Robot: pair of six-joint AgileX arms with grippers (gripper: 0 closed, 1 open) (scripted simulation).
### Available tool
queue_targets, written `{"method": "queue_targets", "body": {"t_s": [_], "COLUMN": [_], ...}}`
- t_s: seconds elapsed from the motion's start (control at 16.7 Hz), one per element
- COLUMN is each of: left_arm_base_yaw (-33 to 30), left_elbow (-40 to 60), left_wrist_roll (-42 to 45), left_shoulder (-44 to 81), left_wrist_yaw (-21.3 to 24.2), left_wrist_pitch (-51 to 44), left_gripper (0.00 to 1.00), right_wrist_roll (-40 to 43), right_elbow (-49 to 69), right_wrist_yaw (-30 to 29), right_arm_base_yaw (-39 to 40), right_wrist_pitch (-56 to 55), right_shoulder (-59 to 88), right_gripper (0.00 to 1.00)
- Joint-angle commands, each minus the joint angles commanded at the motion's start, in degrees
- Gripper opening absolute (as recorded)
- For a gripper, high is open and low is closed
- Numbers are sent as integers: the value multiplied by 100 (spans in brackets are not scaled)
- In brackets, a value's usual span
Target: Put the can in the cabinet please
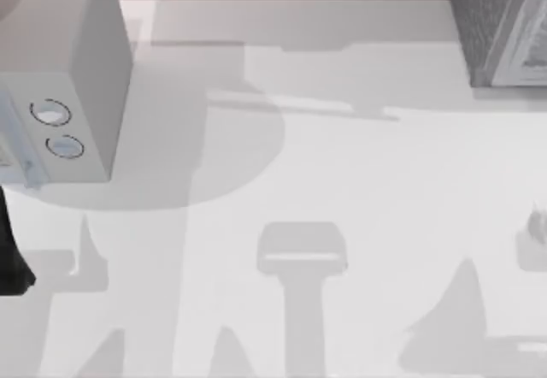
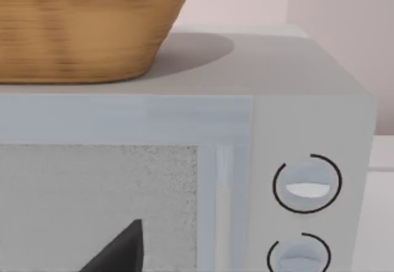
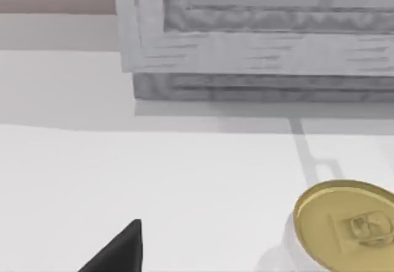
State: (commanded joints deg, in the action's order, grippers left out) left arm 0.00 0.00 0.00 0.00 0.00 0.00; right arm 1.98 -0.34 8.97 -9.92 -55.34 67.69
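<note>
The can [image 3: 345, 226], silver with a gold lid, stands upright on the white table in the right wrist view. Beyond it is the cabinet [image 3: 258, 44], its white-framed front panel facing the camera. The cabinet [image 1: 504, 27] also stands at the table's far right corner in the top view, with dark grey speckled sides. A dark part of my right gripper [image 3: 120, 250] juts into the right wrist view, apart from the can. My left arm [image 1: 10, 250] is at the table's left edge. A dark part of my left gripper [image 2: 120, 250] faces the pale box.
A pale smooth box with two round dials [image 1: 60, 79] stands at the far left. A woven basket [image 2: 80, 26] sits on top of it. Open white tabletop [image 1: 342, 181] lies between the box and the cabinet, crossed by arm shadows.
</note>
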Motion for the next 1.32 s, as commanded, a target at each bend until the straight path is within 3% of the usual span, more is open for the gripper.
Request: {"method": "queue_targets", "body": {"t_s": [0.78,1.32], "left_arm_base_yaw": [0,0], "left_elbow": [0,0], "left_wrist_roll": [0,0], "left_shoulder": [0,0], "left_wrist_yaw": [0,0], "left_wrist_pitch": [0,0], "left_gripper": [100,100], "right_wrist_roll": [193,194], "right_elbow": [153,114], "right_wrist_yaw": [485,581], "right_arm_base_yaw": [-635,-719], "right_wrist_pitch": [-3443,-3934], "right_shoulder": [3831,4508], "right_gripper": [100,100]}}
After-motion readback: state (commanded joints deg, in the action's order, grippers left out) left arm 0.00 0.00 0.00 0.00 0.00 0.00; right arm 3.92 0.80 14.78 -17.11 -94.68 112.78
